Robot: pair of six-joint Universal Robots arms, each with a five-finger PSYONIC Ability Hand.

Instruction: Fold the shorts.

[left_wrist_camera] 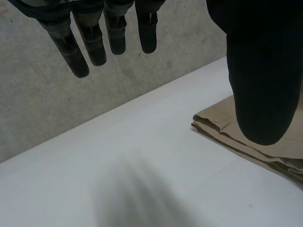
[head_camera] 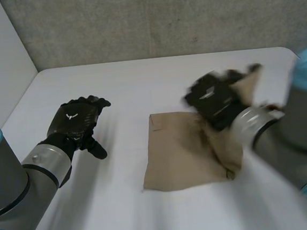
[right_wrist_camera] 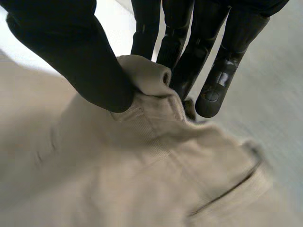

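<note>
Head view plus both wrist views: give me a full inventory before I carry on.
Shorts: one, tan, on the table right of middle, one side lifted.
Table: one, white, under the shorts.
Wall: one, grey, behind the table.
Left robot hand: one, black, open, over bare table, apart from the shorts.
Right robot hand: one, black, pinching a bunch of the shorts between thumb and fingers.
Left arm, right arm: grey, light-blue caps, at the near corners.

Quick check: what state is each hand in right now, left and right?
Left hand: open, holding nothing, off to the side of the shorts.
Right hand: closed on the shorts, pinching a bunch of cloth between thumb and fingers.
</note>
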